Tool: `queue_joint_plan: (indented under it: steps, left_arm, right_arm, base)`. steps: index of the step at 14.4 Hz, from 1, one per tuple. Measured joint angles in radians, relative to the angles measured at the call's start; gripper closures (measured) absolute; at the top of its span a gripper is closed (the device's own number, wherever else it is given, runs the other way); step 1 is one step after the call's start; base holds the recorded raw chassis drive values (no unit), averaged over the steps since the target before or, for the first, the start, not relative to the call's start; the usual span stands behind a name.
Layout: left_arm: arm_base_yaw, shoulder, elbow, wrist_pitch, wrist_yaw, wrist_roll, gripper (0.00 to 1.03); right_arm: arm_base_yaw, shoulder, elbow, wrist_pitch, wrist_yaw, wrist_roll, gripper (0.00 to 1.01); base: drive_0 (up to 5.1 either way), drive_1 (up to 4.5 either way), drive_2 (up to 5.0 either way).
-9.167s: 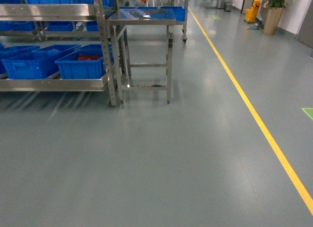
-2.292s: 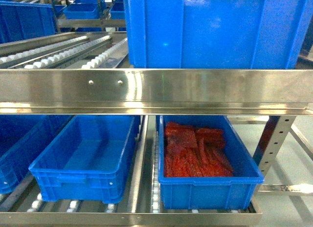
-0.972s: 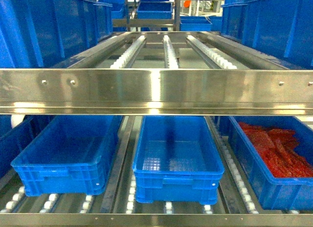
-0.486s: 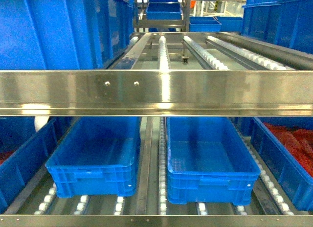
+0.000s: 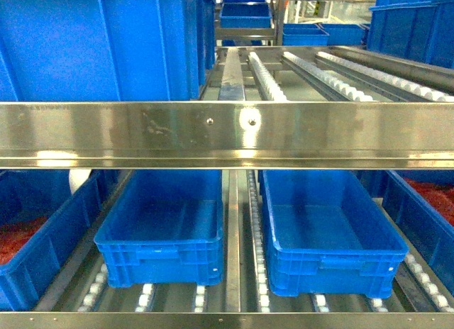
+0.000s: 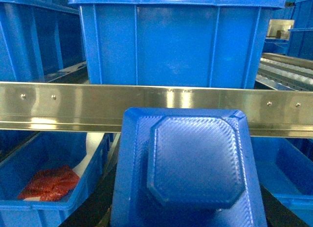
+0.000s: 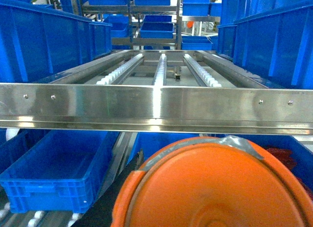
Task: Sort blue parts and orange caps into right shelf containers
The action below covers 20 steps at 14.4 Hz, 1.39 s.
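A blue part [image 6: 195, 158], flat with a raised octagonal face, fills the lower left wrist view. It sits between the dark fingers [image 6: 98, 205] of my left gripper [image 6: 190, 212], which is shut on it. A round orange cap [image 7: 215, 188] with a strip of grey tape fills the lower right wrist view, with my right gripper [image 7: 215, 212] shut on it; one dark finger [image 7: 131, 161] shows at its left edge. Two empty blue containers [image 5: 159, 261] [image 5: 330, 272] sit on the lower shelf rollers straight ahead. Neither gripper shows in the head view.
A steel shelf rail [image 5: 227, 134] crosses at mid height, behind both held pieces. A tall blue tote [image 5: 99, 42] stands on the upper level at left. Totes holding red pieces sit at the far left [image 5: 35, 261] and far right [image 5: 429, 233] below.
The head view has shifted left along the shelf. The two empty containers slid right in the frame, the right red-filled tote is slightly more cut off, and a left one shows more.
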State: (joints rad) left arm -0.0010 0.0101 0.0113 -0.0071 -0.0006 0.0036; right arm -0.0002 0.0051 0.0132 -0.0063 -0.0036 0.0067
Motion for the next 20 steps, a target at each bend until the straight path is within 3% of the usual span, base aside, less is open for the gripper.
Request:
queue_joint_plan:
  steps: [20]
  left_arm:
    - [0.0,0.0,0.0,0.0,0.0,0.0,0.61]
  right_arm:
    - [0.0,0.0,0.0,0.001,0.003,0.0,0.57]
  base:
    - [0.0,0.0,0.0]
